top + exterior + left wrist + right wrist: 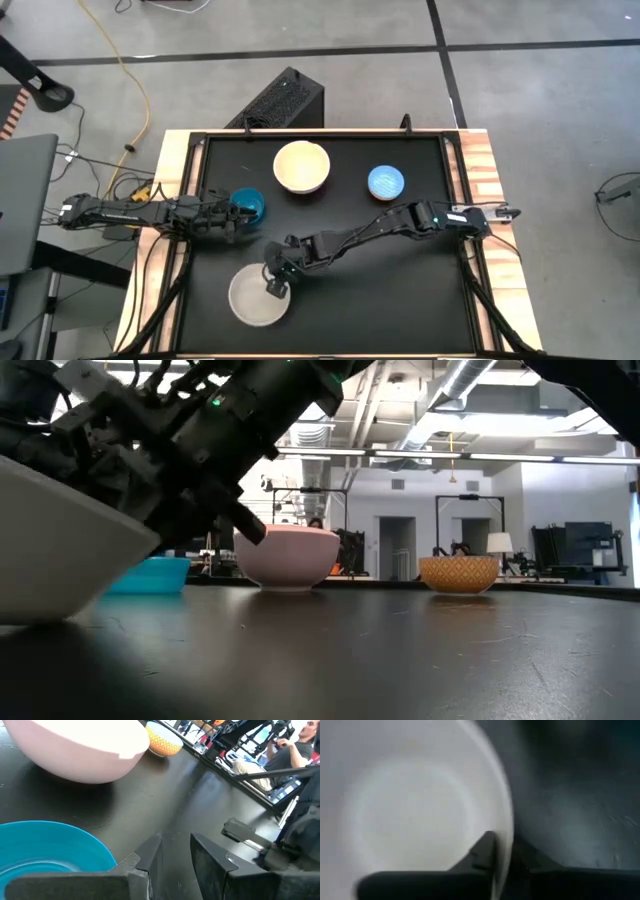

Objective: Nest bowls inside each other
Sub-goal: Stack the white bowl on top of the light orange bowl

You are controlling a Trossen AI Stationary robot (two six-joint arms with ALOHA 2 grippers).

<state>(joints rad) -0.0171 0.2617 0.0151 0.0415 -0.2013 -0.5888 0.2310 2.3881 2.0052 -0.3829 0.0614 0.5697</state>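
Your right gripper (pixel 275 288) has its jaws clamped on the rim of the white bowl (pixel 252 297) at the bench's (pixel 400 290) near edge, 1 finger inside, 1 outside. Your left gripper (pixel 232 212) sits beside the teal bowl (pixel 249 203), jaws slightly apart, empty. The cream bowl (pixel 301 167) and light blue bowl (pixel 386 182) stand apart farther back.
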